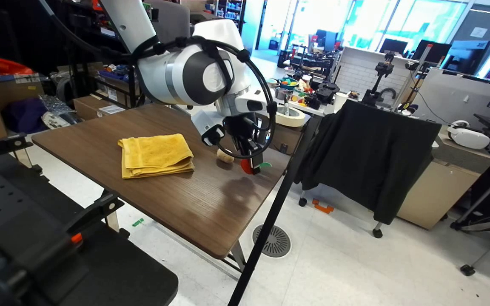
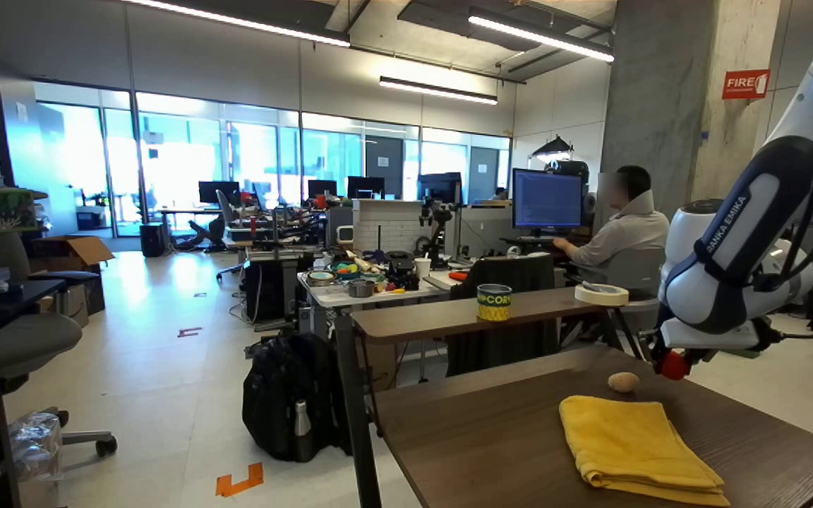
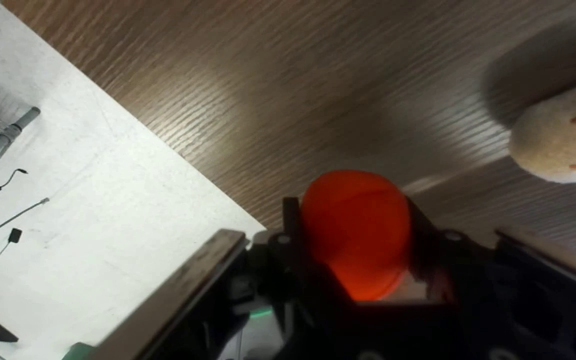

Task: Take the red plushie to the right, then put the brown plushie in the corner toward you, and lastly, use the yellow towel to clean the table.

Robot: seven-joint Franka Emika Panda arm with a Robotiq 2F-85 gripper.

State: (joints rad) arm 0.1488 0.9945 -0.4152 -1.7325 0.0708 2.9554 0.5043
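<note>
The red plushie [image 1: 245, 166] is between the fingers of my gripper [image 3: 352, 220], which is partly open. It also shows in an exterior view [image 2: 675, 366] and in the wrist view [image 3: 360, 235]. It appears just above the brown table [image 1: 194, 208], near one edge. A green leaf-like part sticks out beside it. The brown plushie [image 1: 225, 156], potato-shaped, lies on the table a short way from the gripper, also in the wrist view [image 3: 565, 135]. The yellow towel [image 1: 155, 155] lies folded on the table in both exterior views [image 2: 636, 451], beyond the brown plushie from the gripper.
A raised shelf [image 2: 420, 324] along a table side bears a yellow-green can [image 2: 494, 303] and a tape roll [image 2: 601, 295]. A black post [image 1: 270, 212] stands by the table edge. A black cart [image 1: 117, 263] is nearby. A person [image 2: 625, 219] sits in the background.
</note>
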